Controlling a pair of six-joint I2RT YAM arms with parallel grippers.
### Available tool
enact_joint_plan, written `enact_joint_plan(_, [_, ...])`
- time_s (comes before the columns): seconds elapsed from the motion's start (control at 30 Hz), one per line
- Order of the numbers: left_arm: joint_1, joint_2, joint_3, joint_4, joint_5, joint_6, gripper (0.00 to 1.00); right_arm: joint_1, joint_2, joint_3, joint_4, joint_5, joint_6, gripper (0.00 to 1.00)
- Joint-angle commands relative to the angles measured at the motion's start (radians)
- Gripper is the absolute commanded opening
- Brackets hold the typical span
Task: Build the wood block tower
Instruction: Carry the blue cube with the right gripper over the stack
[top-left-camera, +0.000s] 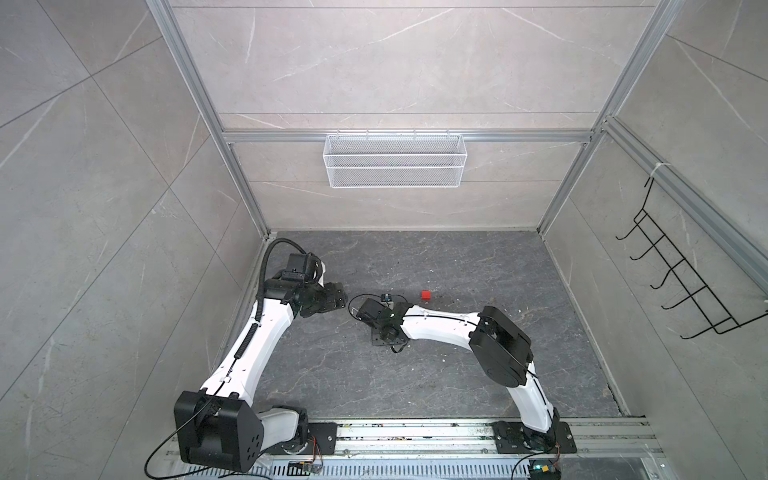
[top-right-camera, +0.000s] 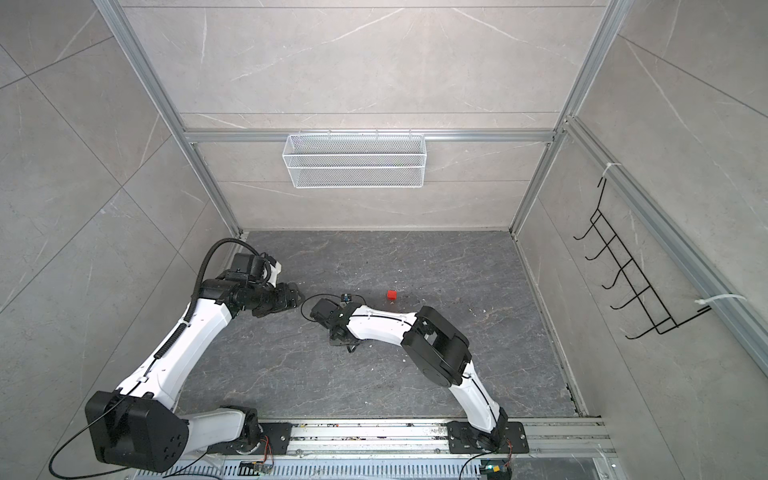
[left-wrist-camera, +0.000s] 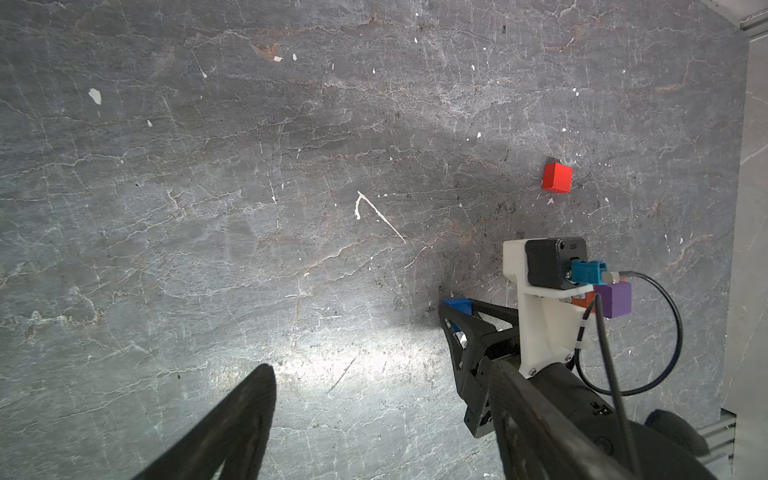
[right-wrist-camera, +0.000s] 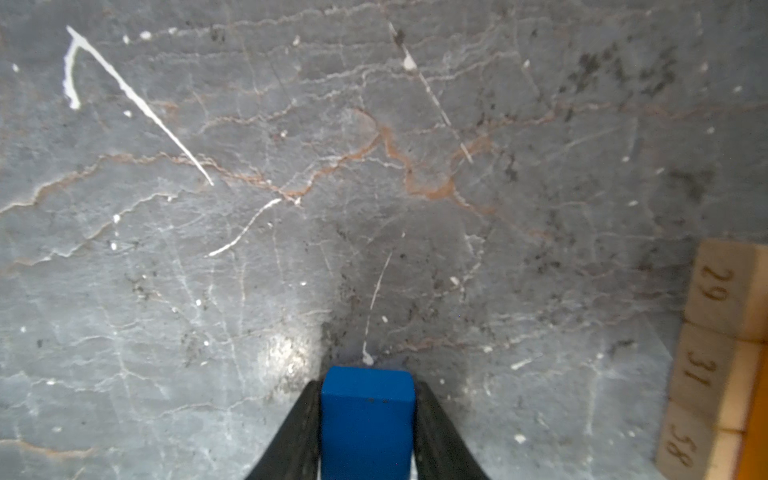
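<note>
My right gripper (right-wrist-camera: 368, 386) is shut on a blue wood block (right-wrist-camera: 368, 419), low over the dark table; the left wrist view shows the same block (left-wrist-camera: 457, 306) at the fingertips. Beside it stands the tower, with tan numbered blocks (right-wrist-camera: 723, 299) at its base and an orange layer (right-wrist-camera: 758, 415) above. A purple cube (left-wrist-camera: 615, 299) peeks out behind the right wrist camera mount. In both top views the right wrist hides the tower. A loose red cube (top-left-camera: 426, 295) (top-right-camera: 391, 295) (left-wrist-camera: 557, 178) lies on the table nearby. My left gripper (left-wrist-camera: 382, 368) (top-left-camera: 336, 297) hangs open and holds nothing, to the left of the right wrist.
A white mesh basket (top-left-camera: 395, 160) hangs on the back wall. A black wire hook rack (top-left-camera: 685, 282) is fixed to the right wall. The arms' base rail (top-left-camera: 415, 432) runs along the front edge. Grey walls close in the table (top-left-camera: 457, 374) on three sides.
</note>
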Motion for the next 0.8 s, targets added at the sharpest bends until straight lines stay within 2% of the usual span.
enact_joint_plan(0.0, [0.007,-0.008,-0.001,0.021,0.03,0.019,0.83,0.002,0.017,0.022,-0.044,0.022,-0.014,0.04])
enact_joint_plan(0.2, [0.007,-0.002,-0.003,0.024,0.051,0.019,0.83,0.002,-0.044,0.023,-0.072,0.061,-0.043,0.0])
enact_joint_plan(0.4, [0.007,0.021,0.0,0.024,0.111,0.026,0.83,-0.005,-0.133,0.024,-0.1,0.129,-0.089,0.01])
enact_joint_plan(0.77, [0.007,0.029,-0.004,0.034,0.157,0.034,0.83,-0.077,-0.308,-0.01,-0.152,0.126,-0.176,0.02])
